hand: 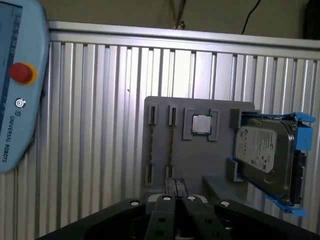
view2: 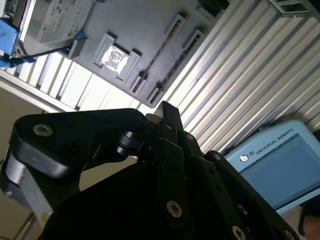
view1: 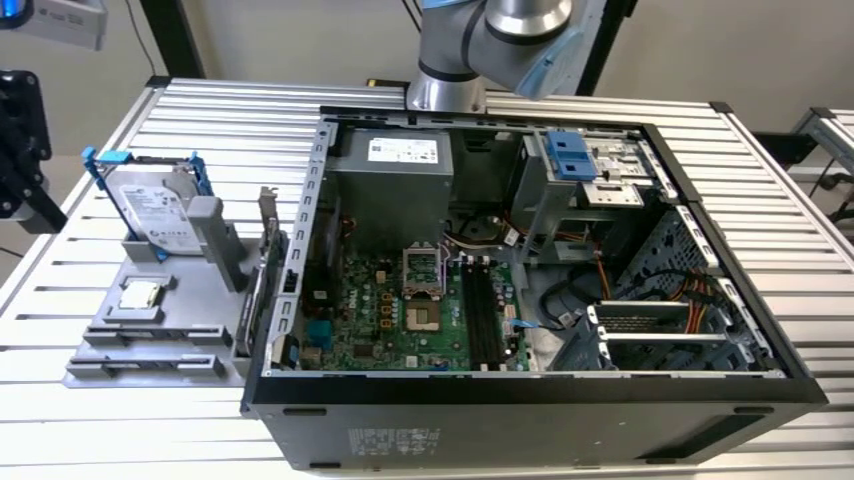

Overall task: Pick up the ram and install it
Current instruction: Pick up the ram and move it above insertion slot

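The gripper (hand: 176, 191), fingers apparently drawn together on nothing, hangs off one end of the grey parts tray (hand: 212, 160) in the first wrist view. The ram (hand: 171, 145), seemingly the thin dark strip standing on edge beside the processor chip (hand: 201, 124), points lengthwise toward the gripper.

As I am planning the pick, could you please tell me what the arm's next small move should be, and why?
Probably carry the gripper over towards the grey holder, above its slots. In the first wrist view the ram looks to stand on edge there, apart from the gripper, beside the processor chip; in the exterior view the arm stands behind the computer case.
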Tool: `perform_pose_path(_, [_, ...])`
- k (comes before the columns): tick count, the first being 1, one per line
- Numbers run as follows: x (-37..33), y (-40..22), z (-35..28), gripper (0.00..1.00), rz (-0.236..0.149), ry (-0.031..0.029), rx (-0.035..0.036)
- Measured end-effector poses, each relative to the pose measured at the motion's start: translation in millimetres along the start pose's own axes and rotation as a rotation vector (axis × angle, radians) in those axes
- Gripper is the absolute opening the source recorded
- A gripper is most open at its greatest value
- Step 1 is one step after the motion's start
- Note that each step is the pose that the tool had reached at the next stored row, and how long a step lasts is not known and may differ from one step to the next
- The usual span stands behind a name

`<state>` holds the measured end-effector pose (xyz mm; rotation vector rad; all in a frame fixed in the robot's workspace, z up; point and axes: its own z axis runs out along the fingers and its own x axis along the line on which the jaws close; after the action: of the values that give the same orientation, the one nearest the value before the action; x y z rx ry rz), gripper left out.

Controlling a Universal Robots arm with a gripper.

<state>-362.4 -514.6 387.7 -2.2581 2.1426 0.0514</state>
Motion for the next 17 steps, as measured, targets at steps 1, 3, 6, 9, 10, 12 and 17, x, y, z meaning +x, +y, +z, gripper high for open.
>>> perform_pose_path(1, [0.0,0.0,0.0,0.0,-0.01,0.0,-0.0005])
perform_pose_path(3, [0.0,0.0,0.0,0.0,-0.026,0.0,-0.0011])
perform_pose_path(6, [0.0,0.0,0.0,0.0,-0.038,0.0001,-0.0017])
perform_pose_path(9, [0.0,0.0,0.0,0.0,-0.04,0.0,-0.0017])
perform_pose_path(10, [0.0,0.0,0.0,0.0,-0.04,0.0,-0.0018])
perform_pose_path(12, [0.0,0.0,0.0,0.0,-0.04,0.0001,-0.0018])
perform_pose_path(17, [0.0,0.0,0.0,0.0,-0.041,0.0001,-0.0019])
